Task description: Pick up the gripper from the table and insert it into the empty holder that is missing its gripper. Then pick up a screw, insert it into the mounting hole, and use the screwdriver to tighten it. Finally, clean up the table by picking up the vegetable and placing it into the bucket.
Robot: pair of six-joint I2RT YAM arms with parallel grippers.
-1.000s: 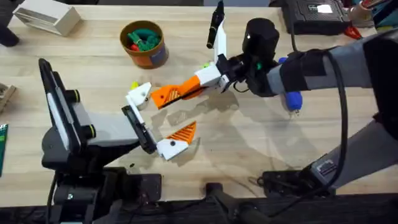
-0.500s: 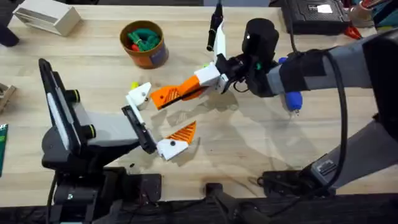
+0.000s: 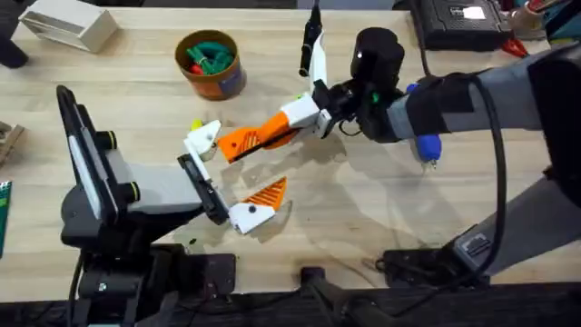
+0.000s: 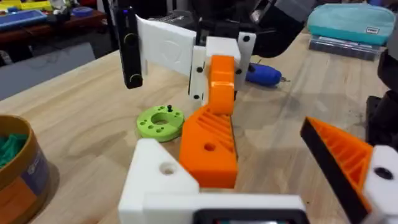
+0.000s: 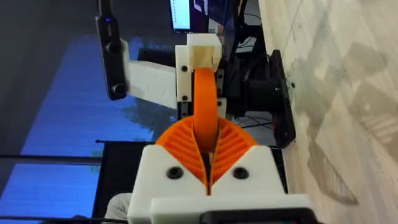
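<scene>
The left arm lies low at the lower left of the overhead view, its forearm stretched toward the table's middle; the left gripper [image 3: 227, 174] stands spread wide, released, one finger carrying an orange ribbed pad and the other, the holder [image 3: 201, 140], bare white with its mounting hole showing in the left wrist view; the gripper [image 4: 210, 147], the orange wedge tip, lies pressed against the holder's inner face, touching it. The yellow-green vegetable [image 3: 195, 125] rests on the table just beside the holder, and the bucket [image 3: 211, 64] stands well beyond it near the far edge; a green ring disc [image 4: 160, 121] lies behind the wedge. The right arm reaches in from the right across the middle, wrist turned sideways; the right gripper [image 3: 292, 118] is clenched on the wedge's far end. The blue screwdriver [image 3: 427, 143] lies under the right forearm. Compared with a second ago, the right wrist has edged slightly down and left; the left arm is unchanged.
</scene>
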